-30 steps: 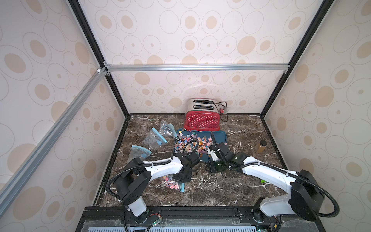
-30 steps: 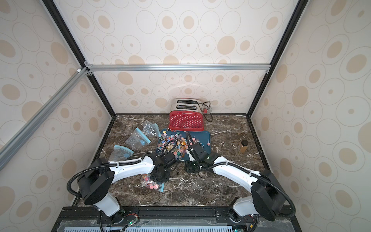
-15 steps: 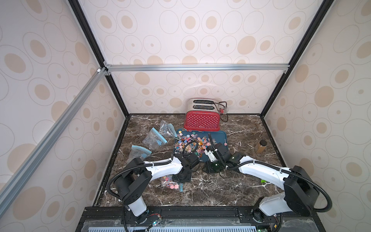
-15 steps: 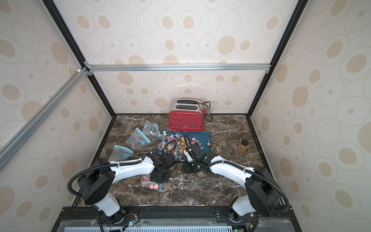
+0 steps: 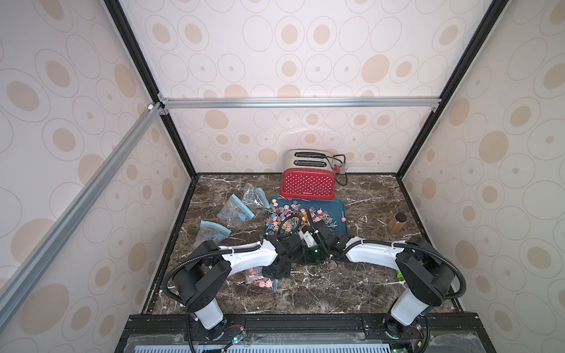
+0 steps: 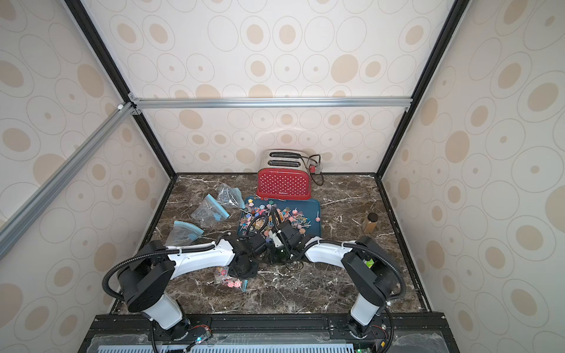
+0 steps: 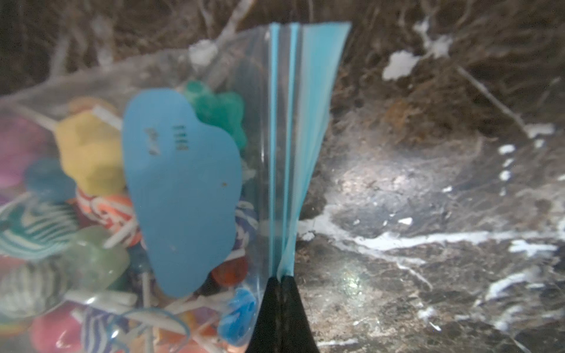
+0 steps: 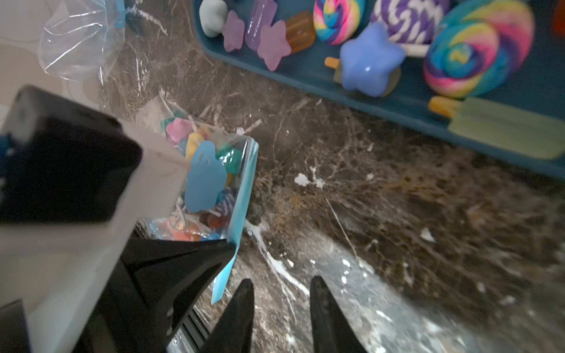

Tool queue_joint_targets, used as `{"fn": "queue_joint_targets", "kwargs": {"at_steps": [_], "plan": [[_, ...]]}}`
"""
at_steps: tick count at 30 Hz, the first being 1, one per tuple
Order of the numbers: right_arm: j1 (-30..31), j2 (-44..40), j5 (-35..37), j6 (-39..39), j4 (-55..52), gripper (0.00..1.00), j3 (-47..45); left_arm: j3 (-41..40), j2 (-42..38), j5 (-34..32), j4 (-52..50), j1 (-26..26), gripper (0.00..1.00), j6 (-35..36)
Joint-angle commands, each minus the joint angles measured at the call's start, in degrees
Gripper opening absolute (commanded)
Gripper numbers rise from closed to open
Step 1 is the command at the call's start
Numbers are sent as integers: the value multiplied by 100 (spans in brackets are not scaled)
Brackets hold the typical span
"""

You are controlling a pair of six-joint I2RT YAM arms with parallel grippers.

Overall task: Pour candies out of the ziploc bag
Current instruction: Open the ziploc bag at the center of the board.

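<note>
Nearest, ziploc bag [image 5: 261, 279] w/ candies [image 7: 88, 152] lies on marble, its blue zip edge clamped by left gripper [image 7: 281, 305] — right gripper [image 8: 281, 308] is held just beside, jaws part-open, empty. Beyond: tray [image 5: 336, 207] of loose candies, red toaster [image 5: 307, 185]. Both arms are stretched low, wrists crowded.

Nothing can be read with certainty. The red toaster [image 5: 307, 183] has a short brand word in pale letters along the lower edge of its front, seen in both top views but too small to make out. On the bag [image 7: 253, 91], a blue patch [image 7: 183, 195] carries two short rows of dark stamped characters, one perhaps a run of digits, too blurred to read. A green item [image 6: 370, 262] on the marble, partly hidden by the right arm [image 6: 330, 252], bears white marks, also illegible.
</note>
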Motion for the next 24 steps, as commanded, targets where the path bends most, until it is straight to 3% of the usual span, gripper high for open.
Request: {"fn": "queue_joint_targets", "kwargs": {"at_steps": [1, 24], "plan": [[40, 204, -177, 428, 526, 34, -44, -17, -146, 20, 115, -53, 0, 100], [166, 902, -392, 998, 1116, 33, -145, -38, -234, -42, 32, -52, 0, 160]]}}
